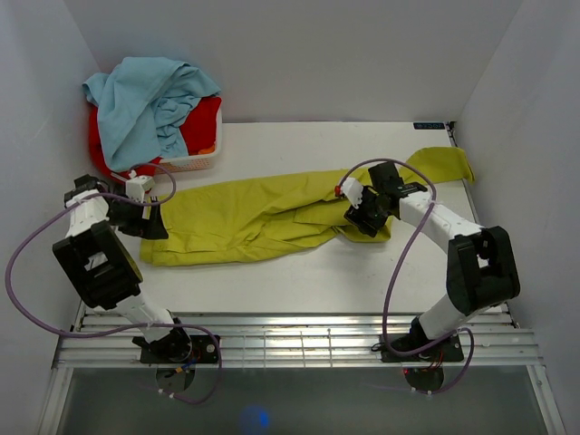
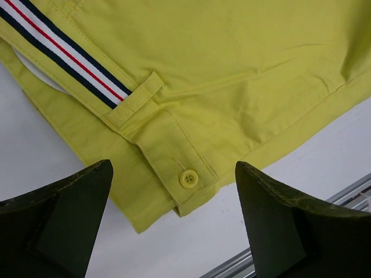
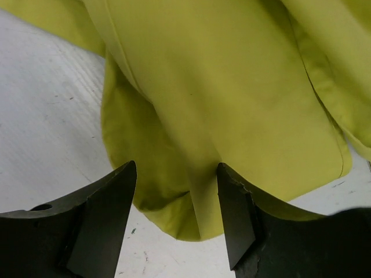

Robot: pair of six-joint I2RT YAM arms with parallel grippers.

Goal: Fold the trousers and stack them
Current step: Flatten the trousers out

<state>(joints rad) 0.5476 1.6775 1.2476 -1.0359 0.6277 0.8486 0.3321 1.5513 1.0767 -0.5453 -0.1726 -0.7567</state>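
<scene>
The yellow-green trousers [image 1: 245, 217] lie spread across the table, waistband at the left and a leg end at the far right [image 1: 444, 163]. My left gripper [image 1: 149, 222] is open and hovers over the waistband corner. In the left wrist view the gripper [image 2: 174, 165] frames that corner, with its button [image 2: 187, 178] and the striped label [image 2: 64, 55]. My right gripper [image 1: 362, 216] is closing over the bunched legs. In the right wrist view the gripper [image 3: 177, 168] straddles a folded edge of the cloth [image 3: 232, 87], closing on it.
A white basket [image 1: 195, 163] at the back left holds a light blue garment [image 1: 145, 100] and a red garment [image 1: 204, 122]. Metal rails [image 1: 299, 340] run along the near edge. White walls stand on three sides.
</scene>
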